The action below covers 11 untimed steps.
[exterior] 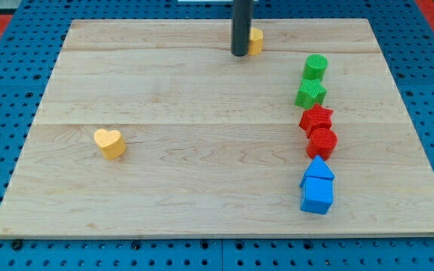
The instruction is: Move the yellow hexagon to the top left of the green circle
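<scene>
The yellow hexagon (pixel 256 41) lies near the view's top, a little right of centre, partly hidden behind my rod. My tip (pixel 239 54) rests on the board touching the hexagon's left side. The green circle (pixel 316 66) stands to the right of the hexagon and slightly lower, at the head of a column of blocks. A clear gap of board separates the hexagon from the green circle.
Below the green circle run a green star (pixel 310 94), a red star (pixel 316 119), a red circle (pixel 322 141), a blue triangle and a blue cube (pixel 316 196). A yellow heart (pixel 109 142) lies at the view's left. The wooden board (pixel 164 173) sits on a blue pegboard.
</scene>
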Each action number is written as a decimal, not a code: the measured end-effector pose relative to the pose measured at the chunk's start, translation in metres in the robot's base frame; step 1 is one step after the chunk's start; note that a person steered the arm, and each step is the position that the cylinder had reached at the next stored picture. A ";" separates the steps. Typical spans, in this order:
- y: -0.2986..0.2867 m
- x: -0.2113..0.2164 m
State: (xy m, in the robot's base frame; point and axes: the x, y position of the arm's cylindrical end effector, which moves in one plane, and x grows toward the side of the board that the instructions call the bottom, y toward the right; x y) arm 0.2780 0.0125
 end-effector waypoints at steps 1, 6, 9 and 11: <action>-0.003 -0.039; 0.082 -0.007; 0.048 -0.059; -0.205 0.062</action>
